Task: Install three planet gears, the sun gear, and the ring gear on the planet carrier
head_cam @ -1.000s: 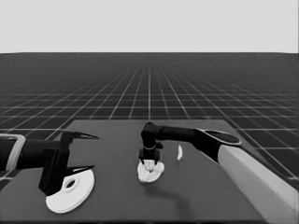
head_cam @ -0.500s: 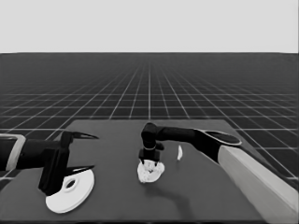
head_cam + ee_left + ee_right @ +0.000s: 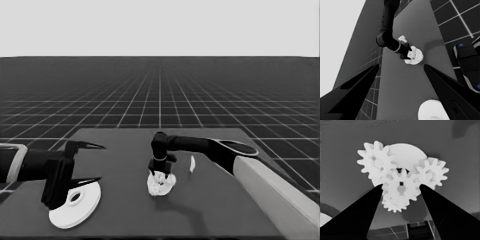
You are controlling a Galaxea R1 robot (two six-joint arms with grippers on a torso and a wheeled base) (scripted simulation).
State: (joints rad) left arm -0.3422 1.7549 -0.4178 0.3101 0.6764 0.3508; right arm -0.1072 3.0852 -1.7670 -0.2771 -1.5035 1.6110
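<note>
The smaller round part [image 3: 406,152] carries the gears; the central gear [image 3: 400,187] is gripped by the right pincer [image 3: 400,192], seating among the other gears needed next; the left pincer [image 3: 87,162] is held released.

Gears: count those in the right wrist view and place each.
4, all at the smaller round part: two outer gears flanking its hole; the middle gear, gripped by the right tool; a fourth gear mostly hidden beneath it.

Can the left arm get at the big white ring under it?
Probably yes. The left end effector waits right above the larger round part with nothing lying between. The right end effector is busy over at the gears.
</note>
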